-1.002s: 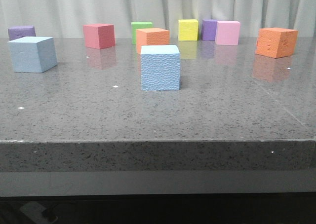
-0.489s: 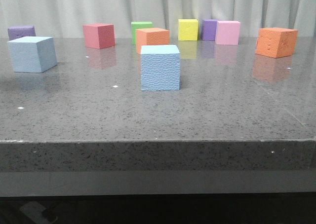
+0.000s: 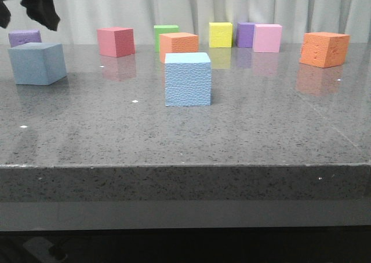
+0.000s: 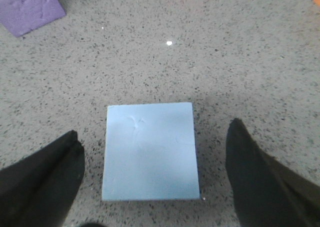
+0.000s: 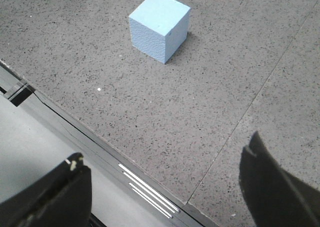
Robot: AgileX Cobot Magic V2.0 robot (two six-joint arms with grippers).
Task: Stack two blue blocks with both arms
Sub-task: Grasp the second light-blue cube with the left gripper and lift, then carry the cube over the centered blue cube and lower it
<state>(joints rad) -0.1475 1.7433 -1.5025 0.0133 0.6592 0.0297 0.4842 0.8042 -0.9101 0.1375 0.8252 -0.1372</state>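
One pale blue block stands near the middle of the grey table. The other blue block stands at the far left. My left gripper hangs open above that left block, black fingers showing at the top left corner of the front view. In the left wrist view the block lies between the spread fingers, with the gripper above it and clear gaps on both sides. My right gripper is open and empty over the table's front edge, with the middle block well ahead of it.
Other cubes stand along the back: purple, red, green, orange, yellow, purple, pink, and orange at the right. The table's front edge runs across.
My left gripper has come into the front view at the top left, above the left blue block, and its shadow now darkens that block. The blocks have not moved.
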